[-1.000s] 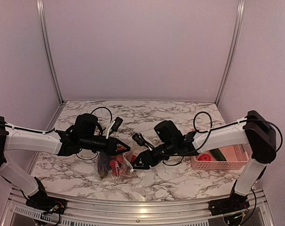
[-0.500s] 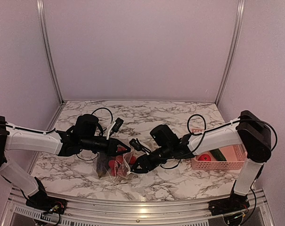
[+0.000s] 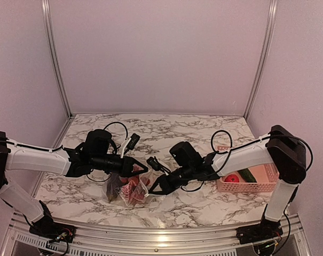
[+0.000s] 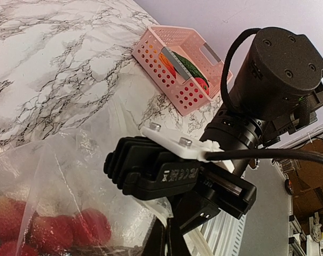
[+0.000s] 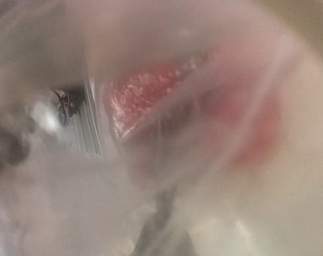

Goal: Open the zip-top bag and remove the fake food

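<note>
Zip-top bag [image 3: 127, 191] sits on the marble table [image 3: 198, 133] near its front edge, between the two grippers. Red pieces of fake food [image 3: 132, 184] and a dark piece show through the plastic. The left gripper [image 3: 142, 170] appears closed on the bag's upper edge, holding that side raised. The right gripper [image 3: 154, 186] is pressed against the bag's right side. Its wrist view shows only blurred plastic and red, so you cannot tell whether its jaws are apart or clamped.

Judge the step in hand as opening the mouth: one side is pinched, and the other is not yet confirmed. For the next move, check that the right gripper holds only the opposite lip of the zip strip. Then pull the two lips apart gently. The film looks thin and slippery, so expect it to slide from the pads, or both layers to be caught together.

A pink basket [image 3: 257, 186] stands well to the right, holding a red piece [image 3: 232, 178] and a green cucumber [image 3: 249, 175]. The arms meet closely over the bag, so watch for contact between wrists and cables.
</note>
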Motion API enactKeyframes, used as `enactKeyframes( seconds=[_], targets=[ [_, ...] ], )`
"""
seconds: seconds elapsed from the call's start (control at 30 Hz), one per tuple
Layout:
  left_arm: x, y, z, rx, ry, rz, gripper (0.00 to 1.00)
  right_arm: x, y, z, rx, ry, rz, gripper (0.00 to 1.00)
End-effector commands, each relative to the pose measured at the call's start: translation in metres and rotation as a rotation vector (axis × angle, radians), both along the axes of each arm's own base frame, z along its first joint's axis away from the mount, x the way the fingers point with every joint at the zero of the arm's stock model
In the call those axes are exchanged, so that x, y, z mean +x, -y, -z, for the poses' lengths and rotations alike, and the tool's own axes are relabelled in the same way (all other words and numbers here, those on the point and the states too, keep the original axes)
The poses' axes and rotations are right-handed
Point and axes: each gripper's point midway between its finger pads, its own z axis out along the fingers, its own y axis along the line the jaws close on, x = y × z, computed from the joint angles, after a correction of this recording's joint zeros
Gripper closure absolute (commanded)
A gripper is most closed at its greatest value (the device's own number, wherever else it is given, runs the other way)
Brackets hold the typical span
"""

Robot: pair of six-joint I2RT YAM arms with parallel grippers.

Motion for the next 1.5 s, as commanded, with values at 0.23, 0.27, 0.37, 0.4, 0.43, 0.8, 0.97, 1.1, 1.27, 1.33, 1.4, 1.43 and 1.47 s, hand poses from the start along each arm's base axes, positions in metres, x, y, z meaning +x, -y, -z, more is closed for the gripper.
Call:
enactKeyframes(
  seconds=[0.23,0.27,0.37,0.4,0.43,0.8,0.97,1.1,1.27,1.33,1.4,1.43,1.47],
  targets=[
    [-0.001,-0.007,0.003,0.020,0.027,-0.017,1.00,0.018,0.013,-0.019,-0.068,0.123,0.055,1.00],
    [-0.001,-0.008,0.003,0.022,0.028,-0.018,1.00,0.021,0.017,-0.019,-0.079,0.129,0.064,1.00],
    [0.001,-0.010,0.003,0.029,0.034,-0.027,1.00,0.031,0.028,-0.022,-0.119,0.170,0.095,1.00],
    [0.001,-0.010,0.003,0.031,0.036,-0.029,1.00,0.033,0.031,-0.024,-0.130,0.182,0.101,1.00],
    [0.001,-0.010,0.005,0.036,0.036,-0.031,1.00,0.035,0.035,-0.026,-0.142,0.189,0.105,1.00],
    [0.005,-0.010,0.015,0.064,0.026,-0.044,1.00,0.049,0.059,-0.062,-0.136,0.280,0.166,1.00],
    [0.011,-0.012,0.022,0.099,0.020,-0.067,1.00,0.048,0.063,-0.077,-0.109,0.305,0.168,1.00],
    [0.019,-0.015,0.030,0.145,0.009,-0.106,1.00,0.042,0.066,-0.093,-0.069,0.326,0.154,1.00],
    [0.031,-0.021,0.036,0.166,-0.004,-0.163,1.00,0.040,0.074,-0.101,-0.070,0.352,0.172,1.00],
    [0.034,-0.023,0.039,0.172,-0.012,-0.179,1.00,0.040,0.076,-0.106,-0.055,0.366,0.180,1.00],
    [0.037,-0.024,0.041,0.176,-0.018,-0.191,1.00,0.039,0.078,-0.112,-0.035,0.379,0.189,1.00],
    [0.038,-0.025,0.042,0.179,-0.022,-0.196,1.00,0.040,0.078,-0.115,-0.026,0.387,0.195,1.00],
    [0.039,-0.026,0.043,0.181,-0.025,-0.202,1.00,0.040,0.079,-0.119,-0.018,0.393,0.200,1.00]
  ],
)
